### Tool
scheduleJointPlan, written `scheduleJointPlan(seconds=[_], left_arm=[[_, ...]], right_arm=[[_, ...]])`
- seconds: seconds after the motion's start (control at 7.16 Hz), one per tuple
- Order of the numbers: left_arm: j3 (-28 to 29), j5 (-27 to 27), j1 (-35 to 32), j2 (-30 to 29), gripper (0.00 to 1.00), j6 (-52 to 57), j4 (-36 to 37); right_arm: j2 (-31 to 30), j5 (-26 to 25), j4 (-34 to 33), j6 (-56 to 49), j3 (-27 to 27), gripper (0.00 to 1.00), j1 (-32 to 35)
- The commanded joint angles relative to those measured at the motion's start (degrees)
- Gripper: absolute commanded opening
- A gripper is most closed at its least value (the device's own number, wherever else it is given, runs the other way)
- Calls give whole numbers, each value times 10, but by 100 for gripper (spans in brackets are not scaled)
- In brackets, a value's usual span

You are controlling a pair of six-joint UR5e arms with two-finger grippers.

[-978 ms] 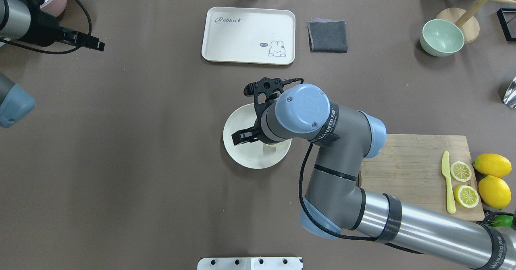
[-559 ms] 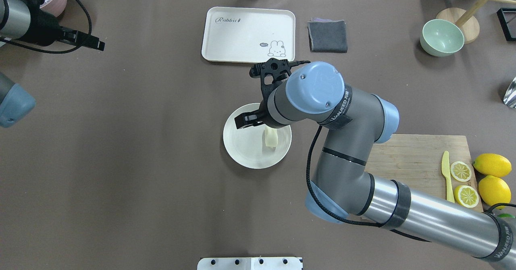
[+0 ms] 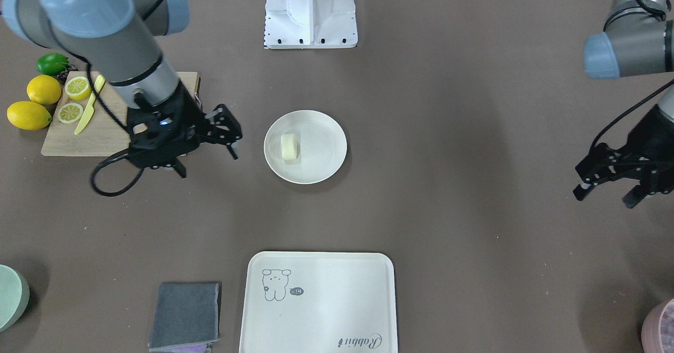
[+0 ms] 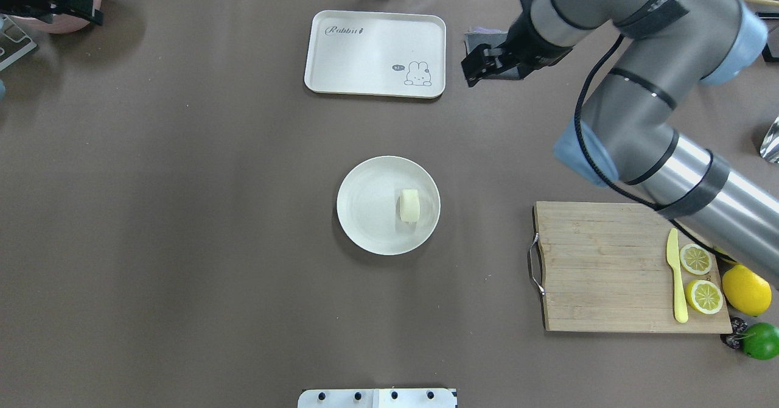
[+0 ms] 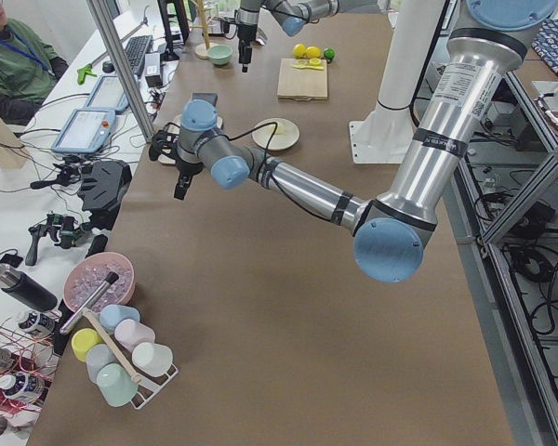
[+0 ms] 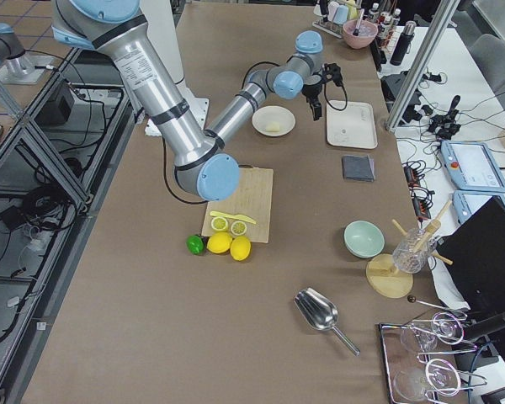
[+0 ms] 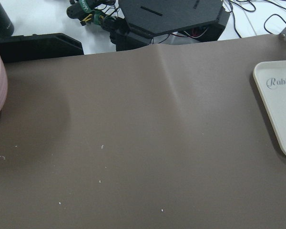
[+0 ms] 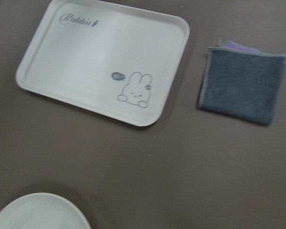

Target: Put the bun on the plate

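Note:
The bun [image 4: 409, 206], a small cream block, lies by itself on the right half of the round off-white plate [image 4: 365, 213] at the table's middle. The front-facing view shows the same bun [image 3: 289, 147] and plate [image 3: 326, 155]. My right gripper [image 3: 209, 165] hangs open and empty, high above the table and well clear of the plate. From overhead it sits over the grey cloth at the back. Its wrist view shows the tray, the cloth and just the plate's rim [image 8: 38, 212]. My left gripper [image 3: 603, 199] is open and empty, far off at the table's left end.
A cream tray [image 4: 375, 53] with a drawn animal and a folded grey cloth [image 3: 184, 313] lie at the back. A wooden board [image 4: 608, 262] with a yellow knife, lemon halves, lemons and a lime is at the right. A pink bowl [image 3: 661, 324] is at the far left corner.
My right gripper, open, has lifted off the plate and swung up and back to the right, leaving the bun lying on the plate. The left arm has drawn further back.

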Motion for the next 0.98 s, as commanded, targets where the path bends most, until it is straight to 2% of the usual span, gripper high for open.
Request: scheduleJointPlan(seconds=[0.0,0.28,0.42,0.7,0.84], left_arm=[[81,-35,-72,-19,98,85,18],[103,-38,-99,-46,98,91,124],[106,-39,-118,-43,98,109,130],[154,-83,-164,-34,98,191,131],[159,-93,-176,-33,98,197,148]], right_arm=[[-69,49,-29,-109,7,100,100],[-119,57,-59,-182,5,100,170],[-138,55,-93,-223,9,100,197],[-166,51,-107,-302,-1,100,230],[-166,57,-125,-306,-10,100,249]])
